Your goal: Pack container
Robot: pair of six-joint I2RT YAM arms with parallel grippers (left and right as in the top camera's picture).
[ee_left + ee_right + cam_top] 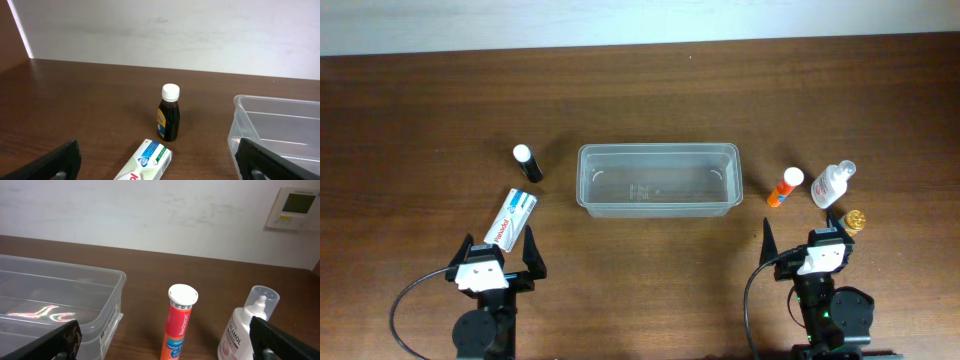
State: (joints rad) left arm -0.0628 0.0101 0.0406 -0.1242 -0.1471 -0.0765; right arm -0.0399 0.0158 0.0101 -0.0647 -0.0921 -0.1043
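Container point(658, 180) sits mid-table, open top up. From overhead there's a dark bottle point(528, 163) and a box point(511, 218) left of it. An orange tube point(785, 187), a white bottle point(833, 184) and a small gold object point(855, 219) are right of it, the gold one seen from overhead only. The wrist views add that the dark bottle and the tube stand upright. Left gripper point(497, 245) is off the container's near-left corner, fingers wide apart, box end just ahead between them. Right gripper point(804, 235), off the near-right corner, is equally spread. Only the right wrist catches a wall panel point(295, 207).

The container point(658, 178), a clear rectangular plastic tub with rounded corners and a rim, sits upright and empty at the surface's point(640, 90) middle.
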